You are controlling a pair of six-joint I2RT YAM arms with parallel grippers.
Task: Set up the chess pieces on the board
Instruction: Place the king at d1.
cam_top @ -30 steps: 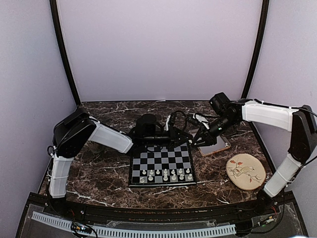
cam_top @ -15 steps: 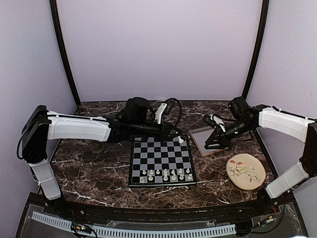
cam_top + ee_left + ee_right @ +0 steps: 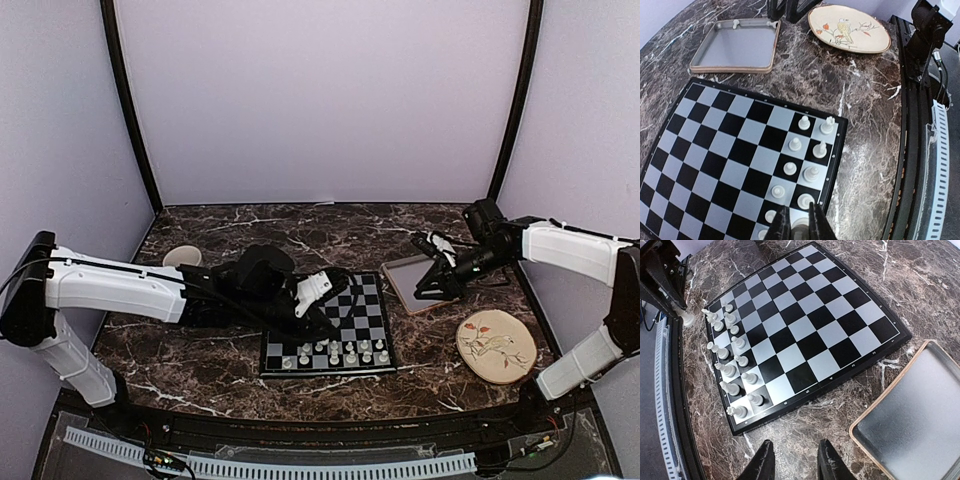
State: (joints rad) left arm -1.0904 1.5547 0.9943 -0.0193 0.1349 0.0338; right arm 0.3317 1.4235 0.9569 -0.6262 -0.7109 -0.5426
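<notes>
Small white chess pieces (image 3: 811, 173) stand in the two near rows of the black-and-light-grey checkered board (image 3: 730, 150), mid dark marble table (image 3: 200, 350). Left gripper (image 3: 798, 212) clamped on one more white piece (image 3: 686, 318), by the board's near rim. Right gripper (image 3: 796, 445) jaws partly apart, empty, over marble between board and grey-brown square tray (image 3: 920, 420). Round cream bird plate (image 3: 870, 42) sits near the tray.

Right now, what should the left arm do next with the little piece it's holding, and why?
Probably lower it straight down and let go. The left gripper is shut on a chess piece and hovers over the near edge of the board, apparently next in line after the standing pieces there.
</notes>
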